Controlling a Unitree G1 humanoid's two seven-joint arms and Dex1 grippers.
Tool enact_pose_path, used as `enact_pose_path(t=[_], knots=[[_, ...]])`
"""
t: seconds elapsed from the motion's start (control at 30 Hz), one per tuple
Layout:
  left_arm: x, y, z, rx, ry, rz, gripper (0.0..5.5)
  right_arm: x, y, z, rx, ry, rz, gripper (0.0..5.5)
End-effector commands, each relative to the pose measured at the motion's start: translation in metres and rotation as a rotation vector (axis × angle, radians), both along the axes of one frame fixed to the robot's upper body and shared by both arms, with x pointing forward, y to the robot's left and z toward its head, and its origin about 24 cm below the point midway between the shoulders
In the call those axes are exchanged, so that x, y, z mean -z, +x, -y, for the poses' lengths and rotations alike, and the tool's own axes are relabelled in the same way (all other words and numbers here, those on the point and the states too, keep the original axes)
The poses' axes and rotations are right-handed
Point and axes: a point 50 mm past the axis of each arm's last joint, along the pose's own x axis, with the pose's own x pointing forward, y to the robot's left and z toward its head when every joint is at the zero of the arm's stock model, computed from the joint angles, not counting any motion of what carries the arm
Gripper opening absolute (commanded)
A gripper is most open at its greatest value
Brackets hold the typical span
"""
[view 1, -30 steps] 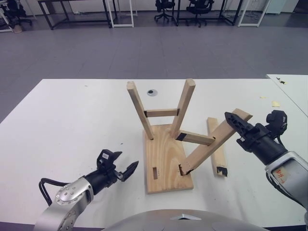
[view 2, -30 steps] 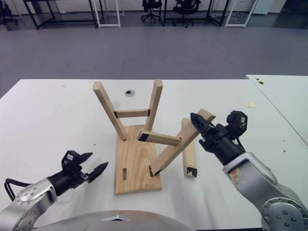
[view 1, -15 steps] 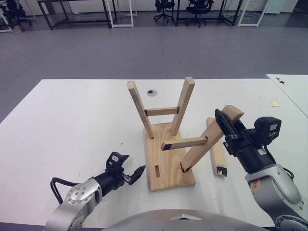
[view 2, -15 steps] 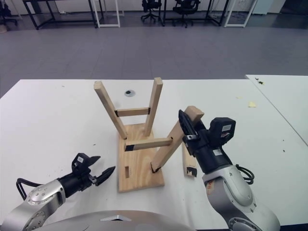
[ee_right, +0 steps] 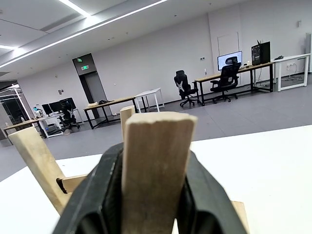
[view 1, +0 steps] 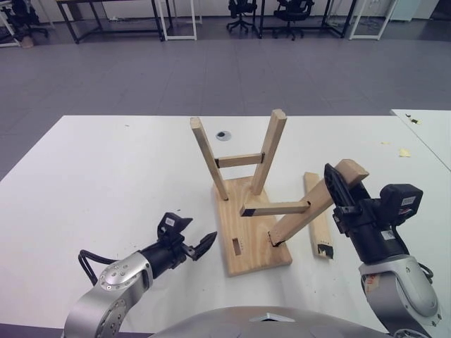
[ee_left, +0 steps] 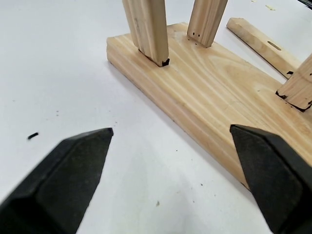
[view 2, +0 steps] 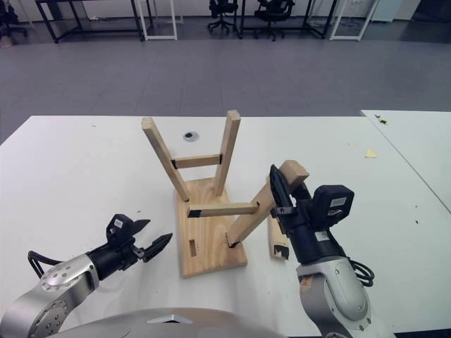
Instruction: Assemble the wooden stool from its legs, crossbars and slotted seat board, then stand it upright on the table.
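White counter (view 1: 106, 162) in an office with grey floor (view 1: 211, 70), desks (view 1: 106, 10) and swivel chairs (view 1: 292, 8) behind. The seat board (view 1: 246, 243) lies at its middle with two braced legs (view 1: 208, 158) standing up; the right claw (view 1: 335, 186) grips a third, tilted leg (view 1: 299, 218) on the board. The left claw (view 1: 199, 241) gapes empty beside the board.

No legible text. Green sign (ee_right: 81, 60) over far doorway (ee_right: 93, 87): characters too small. White sticker (view 1: 169, 222) on left gripper (view 1: 203, 228), second sticker (view 1: 407, 205) on right gripper (view 1: 341, 182): print unreadable.
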Motion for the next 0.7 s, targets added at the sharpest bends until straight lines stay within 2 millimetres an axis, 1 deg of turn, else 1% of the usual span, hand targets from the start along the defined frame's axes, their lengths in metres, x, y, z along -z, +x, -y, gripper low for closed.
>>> enact_pose_path(t=[0.03,0.13,0.23,0.33,0.4,0.43,0.47,0.53,0.6,0.63,0.7], knots=[[-0.007,0.002,0.001,-0.019,-0.003,0.016,4.43,0.057,-0.025,0.011,0.031,-0.162,-0.332,1.14],[-0.013,0.003,0.002,-0.038,-0.039,0.035,4.43,0.068,-0.029,0.011,-0.008,-0.224,-0.344,1.14],[-0.029,0.008,0.001,-0.076,-0.114,0.109,4.43,0.078,-0.03,0.012,-0.065,-0.305,-0.36,1.14],[-0.042,0.02,-0.015,-0.154,-0.113,0.201,4.43,0.08,-0.025,0.006,-0.124,-0.326,-0.371,1.14],[-0.044,0.024,-0.02,-0.19,-0.119,0.218,4.43,0.078,-0.021,0.001,-0.165,-0.295,-0.393,1.14],[-0.043,0.025,-0.021,-0.2,-0.122,0.218,4.43,0.076,-0.018,0.0,-0.175,-0.253,-0.413,1.13],[-0.042,0.025,-0.02,-0.209,-0.125,0.216,4.43,0.071,-0.01,0.003,-0.174,-0.211,-0.418,1.11],[-0.039,0.025,-0.016,-0.227,-0.135,0.214,4.43,0.06,0.009,0.014,-0.161,-0.174,-0.43,1.08],[-0.038,0.025,-0.012,-0.237,-0.145,0.213,4.43,0.053,0.024,0.024,-0.16,-0.194,-0.469,1.06],[-0.037,0.025,-0.009,-0.239,-0.149,0.212,4.43,0.052,0.028,0.025,-0.173,-0.203,-0.488,1.06],[-0.035,0.025,-0.007,-0.241,-0.146,0.208,4.43,0.058,0.024,0.023,-0.216,-0.233,-0.556,1.06]])
